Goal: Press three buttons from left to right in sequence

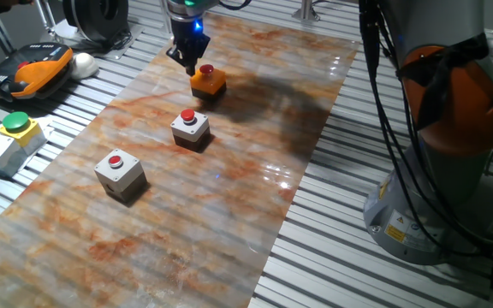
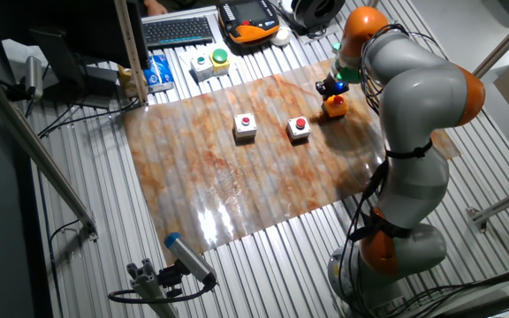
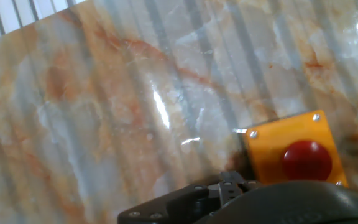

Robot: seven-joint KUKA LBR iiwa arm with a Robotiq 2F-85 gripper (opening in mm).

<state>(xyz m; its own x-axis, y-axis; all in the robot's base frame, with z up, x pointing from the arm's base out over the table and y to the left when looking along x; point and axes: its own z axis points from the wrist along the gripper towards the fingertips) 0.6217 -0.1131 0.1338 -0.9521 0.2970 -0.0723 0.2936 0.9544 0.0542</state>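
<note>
Orange button box point(image 1: 208, 81) sits at the far end of the marbled mat point(image 1: 229, 188), red cap up, and the gripper point(image 1: 188, 60) hangs right over its near-left edge; the fingers are together. Middle grey-white box point(image 1: 190, 127) lies just down the line, third grey-white box point(image 1: 120, 174) further along, all three well apart on the mat. The mat lies on a ribbed metal tabletop point(image 1: 383, 274). Off the mat, a green-button box point(image 1: 8, 137) rests beside a keyboard point(image 2: 178, 31) and an orange-black pendant point(image 1: 26, 70)
</note>
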